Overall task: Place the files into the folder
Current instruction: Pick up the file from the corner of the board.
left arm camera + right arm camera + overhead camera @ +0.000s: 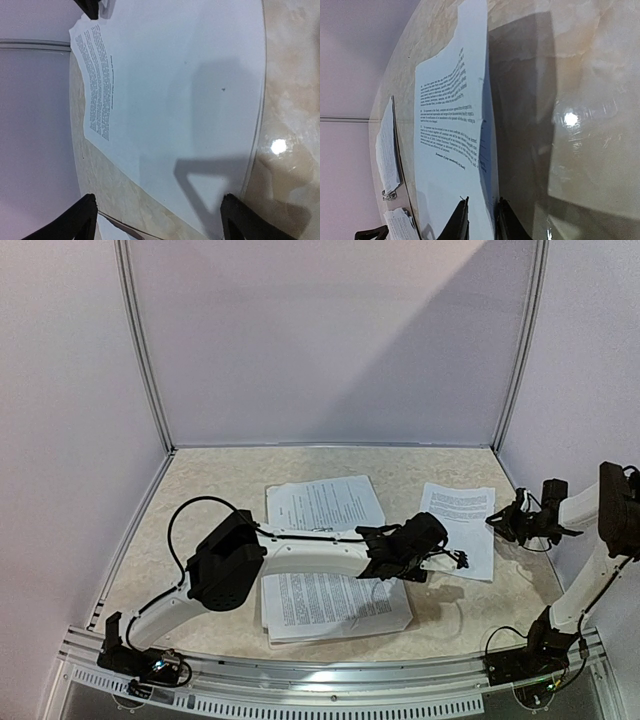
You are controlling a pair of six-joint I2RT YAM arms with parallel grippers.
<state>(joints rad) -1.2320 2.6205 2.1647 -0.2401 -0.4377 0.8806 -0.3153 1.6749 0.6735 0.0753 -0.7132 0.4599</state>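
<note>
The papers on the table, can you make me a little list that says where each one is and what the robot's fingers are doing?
table: beige marbled top
middle papers: printed sheets under the left arm
near stack: printed stack at the front edge
right sheet: single printed page lying apart, on the right
left gripper: fingers spread wide above a white sheet, holding nothing
right gripper: fingers nearly together, at the right sheet's edge
folder: cannot pick it out for sure

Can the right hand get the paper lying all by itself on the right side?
Probably yes. The right hand is at that sheet's edge, its fingers nearly pinched around it, with nothing in between.
</note>
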